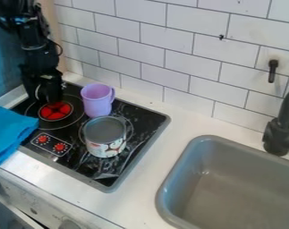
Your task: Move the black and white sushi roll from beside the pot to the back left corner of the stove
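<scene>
Above the stove's point(143, 117) red burner point(55, 112), the black gripper point(44, 97) hangs pointing down, its opening impossible to judge; beside it, a purple cup point(98, 102) stands upright, right behind a can point(105, 138).

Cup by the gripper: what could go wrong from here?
The gripper hangs close to the cup, so a sideways move might knock it. The cup stands right by the can, so a bump could push them together. The cloth overlaps the edge of the stove near the red burner; it might snag if the gripper passes low.
</scene>
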Action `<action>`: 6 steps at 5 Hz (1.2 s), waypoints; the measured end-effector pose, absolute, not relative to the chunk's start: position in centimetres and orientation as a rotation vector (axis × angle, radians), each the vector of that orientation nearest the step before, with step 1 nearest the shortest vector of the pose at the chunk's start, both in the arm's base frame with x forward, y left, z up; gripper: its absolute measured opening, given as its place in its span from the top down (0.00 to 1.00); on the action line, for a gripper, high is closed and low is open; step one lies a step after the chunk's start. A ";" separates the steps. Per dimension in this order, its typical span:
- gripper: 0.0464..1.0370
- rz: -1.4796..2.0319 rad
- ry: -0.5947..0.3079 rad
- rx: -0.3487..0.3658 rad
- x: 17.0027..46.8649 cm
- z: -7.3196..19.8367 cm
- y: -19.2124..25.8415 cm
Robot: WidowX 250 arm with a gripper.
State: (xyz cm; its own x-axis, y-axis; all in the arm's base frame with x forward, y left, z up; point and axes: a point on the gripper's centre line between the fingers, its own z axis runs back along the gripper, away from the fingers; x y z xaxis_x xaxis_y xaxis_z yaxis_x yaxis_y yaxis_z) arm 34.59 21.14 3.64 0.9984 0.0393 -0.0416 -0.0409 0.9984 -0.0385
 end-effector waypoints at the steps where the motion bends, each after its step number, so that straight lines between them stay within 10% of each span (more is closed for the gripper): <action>1: 0.05 0.036 0.055 -0.046 34.9 3.8 21.3; 6: 0.04 0.018 0.119 0.044 27.9 13.6 18.4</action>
